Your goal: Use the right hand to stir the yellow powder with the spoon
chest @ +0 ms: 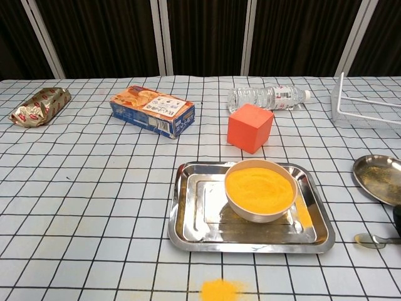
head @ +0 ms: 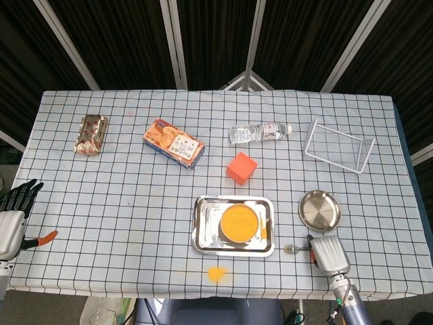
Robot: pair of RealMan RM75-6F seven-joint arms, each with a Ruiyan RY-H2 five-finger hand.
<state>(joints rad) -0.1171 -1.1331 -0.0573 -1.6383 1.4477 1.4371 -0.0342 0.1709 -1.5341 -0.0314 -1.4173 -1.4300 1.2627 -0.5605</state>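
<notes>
Head view: one spoon [head: 295, 248] at right hand [head: 329, 254], grip unclear; one powder bowl [head: 240, 223]; left hand [head: 13, 217] spread, empty.

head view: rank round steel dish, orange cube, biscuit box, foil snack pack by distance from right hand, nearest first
From the right hand:
1. Round steel dish, just beyond it.
2. Orange cube, mid-table.
3. Biscuit box, farther left.
4. Foil snack pack, far left.

The spoon lies between the right hand [head: 329, 253] and tray [head: 200, 227]; round dish [head: 320, 210] stands just beyond.
</notes>
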